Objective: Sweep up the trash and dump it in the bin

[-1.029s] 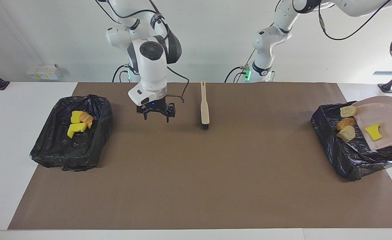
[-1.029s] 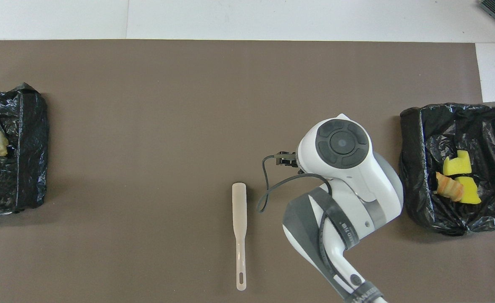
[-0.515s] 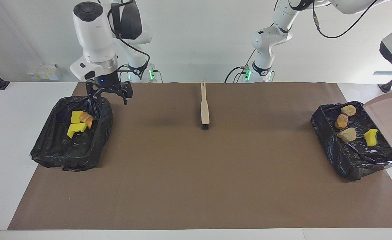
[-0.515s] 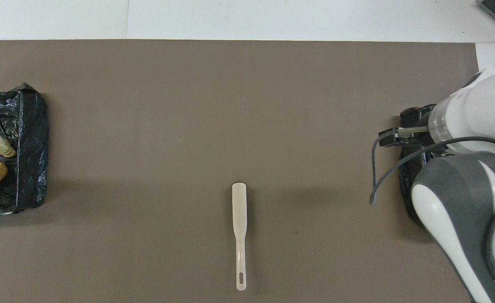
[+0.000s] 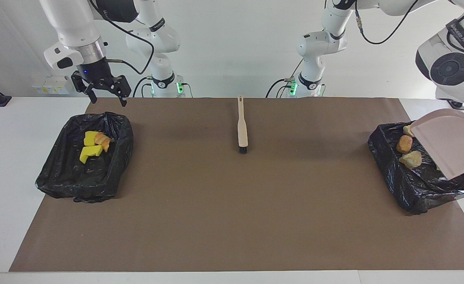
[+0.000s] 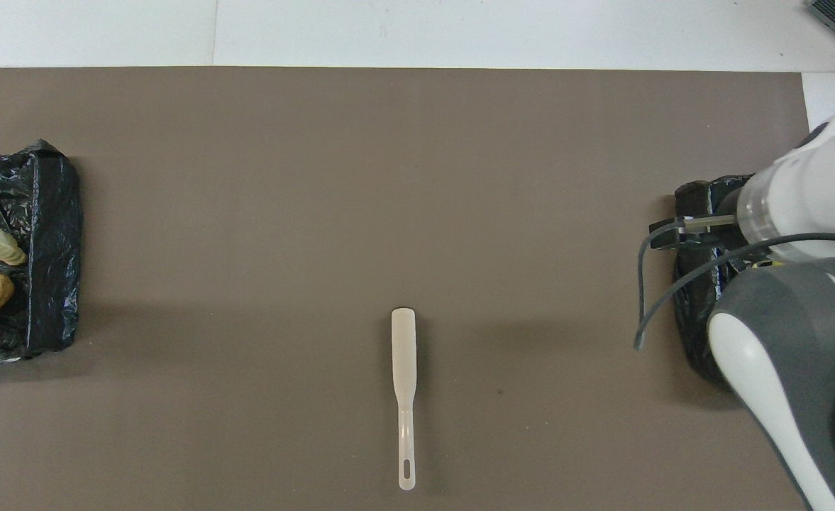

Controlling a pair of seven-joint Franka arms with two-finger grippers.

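Facing view: the right gripper (image 5: 101, 90), fingers spread, is hanging above the desk (image 5: 3, 130) by one bin (image 5: 86, 185) holding trash (image 5: 95, 144). The left gripper, unseen, fingers partly open, is tilting the dustpan (image 5: 448, 142) over the other bin (image 5: 405, 189). Overhead view: the brush (image 6: 404, 383) is lying mid-desk.

Both arms (image 5: 153, 35) are glossy white with dark grey joint bands and round grey end caps; black cables loop along them (green lights glow at both bases). The right tool (image 5: 101, 85) is black.
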